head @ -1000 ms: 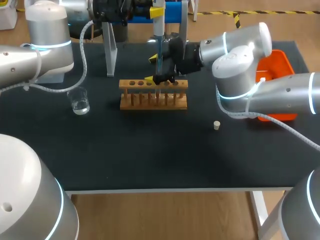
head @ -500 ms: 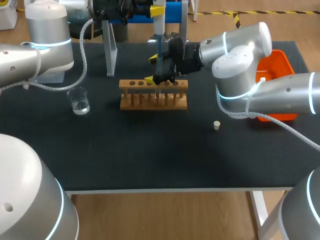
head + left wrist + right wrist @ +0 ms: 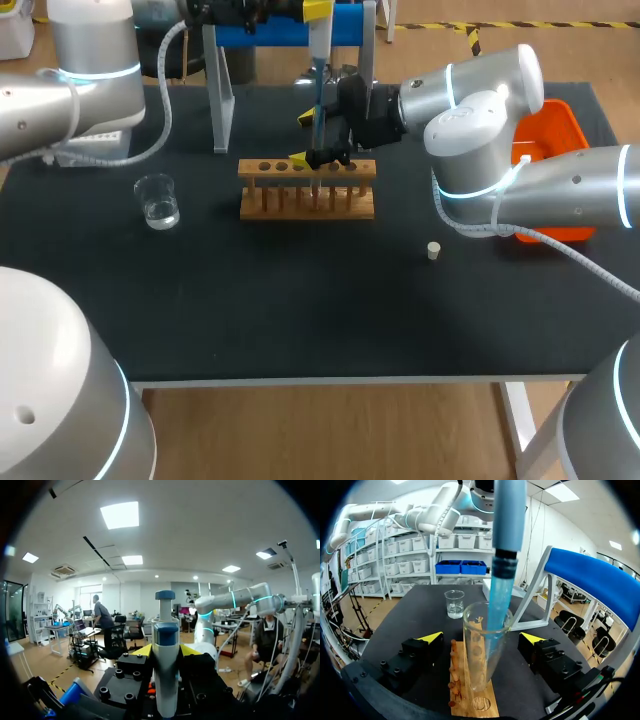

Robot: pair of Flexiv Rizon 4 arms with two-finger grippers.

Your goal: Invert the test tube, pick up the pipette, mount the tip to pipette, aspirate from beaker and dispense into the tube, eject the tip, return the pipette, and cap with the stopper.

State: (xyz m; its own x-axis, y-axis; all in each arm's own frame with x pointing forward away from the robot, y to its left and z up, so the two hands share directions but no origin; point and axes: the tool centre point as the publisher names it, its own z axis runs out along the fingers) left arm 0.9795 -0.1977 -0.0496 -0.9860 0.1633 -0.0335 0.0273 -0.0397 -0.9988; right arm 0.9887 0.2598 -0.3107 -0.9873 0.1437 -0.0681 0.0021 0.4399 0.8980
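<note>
The left gripper [image 3: 166, 650] is clamping the pipette [image 3: 165, 690], its tip [image 3: 497, 605] dipping into the test tube [image 3: 479, 655], which is standing untouched between the wide-spread fingers of the right gripper [image 3: 481, 638]. Dispensing looks underway, with 3 steps pending.

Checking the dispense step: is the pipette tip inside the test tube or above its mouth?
Inside: in the right wrist view the pipette has its tip down past the rim of the upright test tube.

A wooden rack [image 3: 290, 212] stands mid-table [image 3: 300, 300], an orange tray [image 3: 560, 125] at its right edge.
</note>
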